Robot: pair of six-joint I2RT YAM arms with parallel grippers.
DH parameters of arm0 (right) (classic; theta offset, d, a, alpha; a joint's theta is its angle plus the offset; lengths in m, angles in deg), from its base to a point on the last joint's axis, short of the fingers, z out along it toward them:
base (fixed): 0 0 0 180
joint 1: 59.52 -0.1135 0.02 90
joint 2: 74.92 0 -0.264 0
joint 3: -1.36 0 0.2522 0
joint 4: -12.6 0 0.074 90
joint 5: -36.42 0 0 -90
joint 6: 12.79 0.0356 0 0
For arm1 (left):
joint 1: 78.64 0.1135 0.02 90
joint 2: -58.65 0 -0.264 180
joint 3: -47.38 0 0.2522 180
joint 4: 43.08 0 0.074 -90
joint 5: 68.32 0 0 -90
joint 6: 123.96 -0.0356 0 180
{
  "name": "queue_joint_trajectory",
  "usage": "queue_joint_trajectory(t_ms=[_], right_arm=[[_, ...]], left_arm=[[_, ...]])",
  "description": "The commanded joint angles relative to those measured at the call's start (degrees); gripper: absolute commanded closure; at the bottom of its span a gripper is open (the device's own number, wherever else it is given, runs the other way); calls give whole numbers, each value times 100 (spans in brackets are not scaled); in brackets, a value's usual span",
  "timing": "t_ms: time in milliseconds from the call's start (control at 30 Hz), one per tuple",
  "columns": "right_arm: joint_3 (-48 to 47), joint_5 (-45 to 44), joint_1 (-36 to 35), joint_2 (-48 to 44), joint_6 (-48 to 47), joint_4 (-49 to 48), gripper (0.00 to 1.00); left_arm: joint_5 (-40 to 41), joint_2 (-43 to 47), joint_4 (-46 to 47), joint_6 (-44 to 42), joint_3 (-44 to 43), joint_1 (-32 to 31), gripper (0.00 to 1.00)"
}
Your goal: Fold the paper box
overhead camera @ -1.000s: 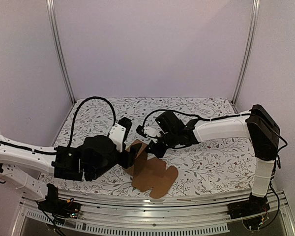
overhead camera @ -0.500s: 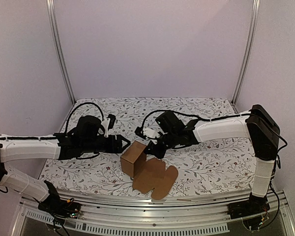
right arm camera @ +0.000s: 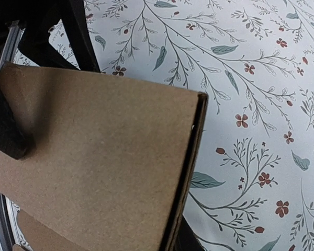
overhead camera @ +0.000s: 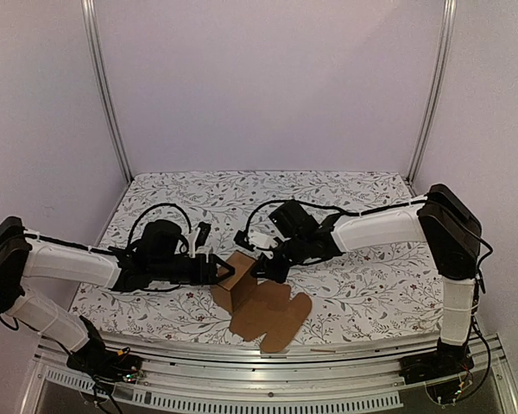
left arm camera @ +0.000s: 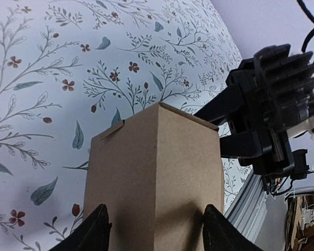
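Erecting the walls: paper box (overhead camera: 242,280) stands half-formed by the worktop's (overhead camera: 371,285) near edge, centre. Left fingers (left arm camera: 97,232) are apart, straddling an upright corner. Right fingers (right arm camera: 8,133) sit either side of a wall; clamped or loose, cannot tell. Next move calls for squaring the walls and tucking flaps. Only the top and right wrist views show the flaps lying flat.

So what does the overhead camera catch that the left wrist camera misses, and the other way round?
Only overhead: the left arm and right arm in full, the metal posts, and the flat flaps of the paper box lying toward the near edge. Only the left wrist: the fingertips of the left gripper close up, standing either side of the box's upright brown part. Both: that upright part, the right gripper just beyond it, and the floral table cover.
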Motion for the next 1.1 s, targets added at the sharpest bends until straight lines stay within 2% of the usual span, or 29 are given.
queue_joint_trajectory(t_ms=[0, 133, 233, 367, 500, 567, 700, 867, 1000, 1067], right_arm=[[-292, 398, 50, 290, -111, -28, 84], [-544, 479, 66, 531, -106, -30, 82], [-776, 577, 67, 704, -2, -43, 83], [-1059, 656, 89, 989, 278, -32, 89], [-1216, 372, 128, 1065, 889, 1, 93], [-1265, -43, 129, 1028, 1187, 121, 95], [-1595, -709, 118, 905, 1596, 884, 95], [-2506, -1058, 104, 799, 1474, 2496, 94], [-2691, -1048, 116, 519, 488, 3525, 97], [-2856, -1290, 110, 416, -62, 4312, 98]], left_arm=[[-311, -139, 580, 107, 185, 206, 41], [-638, -264, 912, 204, 331, 464, 41], [-1025, -431, 1545, 452, 536, 714, 42], [-1327, -643, 2116, 818, 653, 991, 43], [-1470, -799, 2713, 1203, 737, 1151, 44], [-1497, -858, 2948, 1395, 754, 1207, 44], [-1466, -879, 3100, 1727, 728, 1233, 44], [-1062, -787, 3242, 2219, 830, 1191, 44], [-739, -560, 3203, 2324, 979, 1179, 40], [-562, -143, 2660, 2078, 977, 1184, 39]])
